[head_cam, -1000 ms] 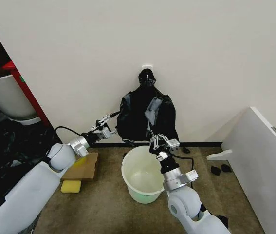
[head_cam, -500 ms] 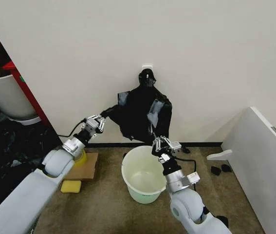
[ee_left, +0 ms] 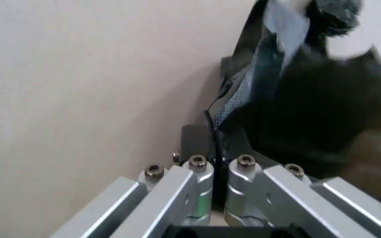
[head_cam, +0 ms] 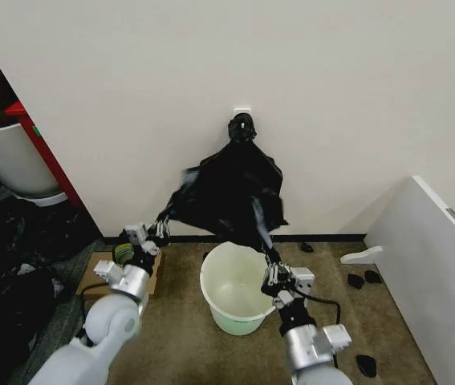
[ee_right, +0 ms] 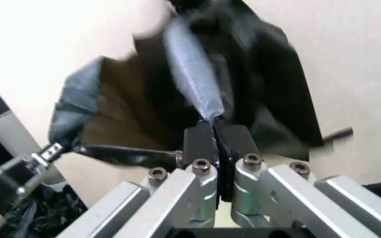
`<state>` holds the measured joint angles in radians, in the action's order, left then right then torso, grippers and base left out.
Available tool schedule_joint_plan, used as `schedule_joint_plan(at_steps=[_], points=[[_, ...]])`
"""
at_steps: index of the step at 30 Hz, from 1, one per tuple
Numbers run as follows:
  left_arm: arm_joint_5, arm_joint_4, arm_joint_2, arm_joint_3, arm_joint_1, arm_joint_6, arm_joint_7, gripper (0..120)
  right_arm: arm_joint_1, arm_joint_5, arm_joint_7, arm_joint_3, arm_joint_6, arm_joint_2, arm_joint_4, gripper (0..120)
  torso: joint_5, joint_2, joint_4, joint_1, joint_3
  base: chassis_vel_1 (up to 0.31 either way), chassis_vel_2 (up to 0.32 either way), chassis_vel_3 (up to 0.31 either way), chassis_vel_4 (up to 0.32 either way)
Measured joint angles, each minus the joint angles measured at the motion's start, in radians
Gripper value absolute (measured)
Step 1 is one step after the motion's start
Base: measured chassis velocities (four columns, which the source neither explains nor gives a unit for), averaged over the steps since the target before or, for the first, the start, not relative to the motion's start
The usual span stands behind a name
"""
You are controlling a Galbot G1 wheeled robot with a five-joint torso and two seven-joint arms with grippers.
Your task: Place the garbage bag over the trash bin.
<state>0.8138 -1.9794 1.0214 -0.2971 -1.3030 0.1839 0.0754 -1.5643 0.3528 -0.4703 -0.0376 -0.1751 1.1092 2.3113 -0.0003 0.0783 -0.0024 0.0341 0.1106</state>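
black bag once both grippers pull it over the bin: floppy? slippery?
Thin, glossy, crinkled black plastic garbage bag sags between left gripper and right gripper: likely floppy and light. The gloss suggests slipperiness. It may billow over the round cream-white plastic bin.

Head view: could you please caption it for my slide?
Both grippers stretch the garbage bag open above the trash bin.

Glossy black garbage bag, cream-white trash bin

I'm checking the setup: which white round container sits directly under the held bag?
The cream trash bin between both arms, beneath the garbage bag; the grey-rimmed tub stands far left.
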Motion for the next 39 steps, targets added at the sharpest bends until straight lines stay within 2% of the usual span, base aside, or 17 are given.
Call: schedule_joint_plan(at_steps=[9,15,17,19,23,27,33,39], points=[[0.050,-0.109,-0.016,0.008,-0.044,0.006,-0.073,0,-0.071,-0.068,0.027,0.029,-0.042,-0.008,0.091,0,0.0000,0.000,-0.0002,0.000,0.000,0.000,0.000,0.000,0.000],[0.078,-0.120,0.008,0.025,-0.057,0.005,-0.104,0,-0.070,-0.089,0.039,0.041,-0.056,0.003,0.083,0,0.0000,0.000,-0.0002,0.000,0.000,0.000,0.000,0.000,0.000],[0.095,-0.128,0.046,0.030,-0.070,-0.006,-0.105,0,-0.071,-0.083,0.035,0.042,-0.054,0.008,0.082,0,-0.0006,0.000,-0.0001,0.000,0.000,0.000,0.000,0.000,0.000],[0.110,-0.141,0.056,0.030,-0.073,-0.017,-0.098,0,-0.072,-0.074,0.031,0.041,-0.050,0.009,0.086,0,-0.0003,0.000,-0.0001,0.000,0.000,0.000,0.000,0.000,0.000],[0.239,-0.237,0.083,0.021,-0.078,-0.076,-0.056,0,-0.088,-0.005,0.081,0.031,-0.081,0.000,0.123,0,-0.0002,0.000,-0.0002,0.000,0.000,0.000,0.000,0.000,0.000],[0.301,-0.282,0.095,0.013,-0.078,-0.098,-0.037,0,-0.083,0.054,0.168,0.027,-0.133,-0.003,0.132,0,-0.0002,0.000,-0.0002,0.000,0.000,0.000,0.000,0.000,0.000],[0.336,-0.303,0.103,0.010,-0.089,-0.113,-0.028,0,-0.062,0.077,0.205,0.023,-0.156,0.002,0.126,0,-0.0004,0.000,-0.0001,0.000,0.000,0.000,0.000,0.000,0.000],[0.317,-0.284,0.124,0.020,-0.095,-0.118,-0.024,0,-0.053,0.090,0.197,0.010,-0.152,0.014,0.098,0,-0.0003,0.000,-0.0001,0.000,0.000,0.000,0.000,0.000,0.000]])
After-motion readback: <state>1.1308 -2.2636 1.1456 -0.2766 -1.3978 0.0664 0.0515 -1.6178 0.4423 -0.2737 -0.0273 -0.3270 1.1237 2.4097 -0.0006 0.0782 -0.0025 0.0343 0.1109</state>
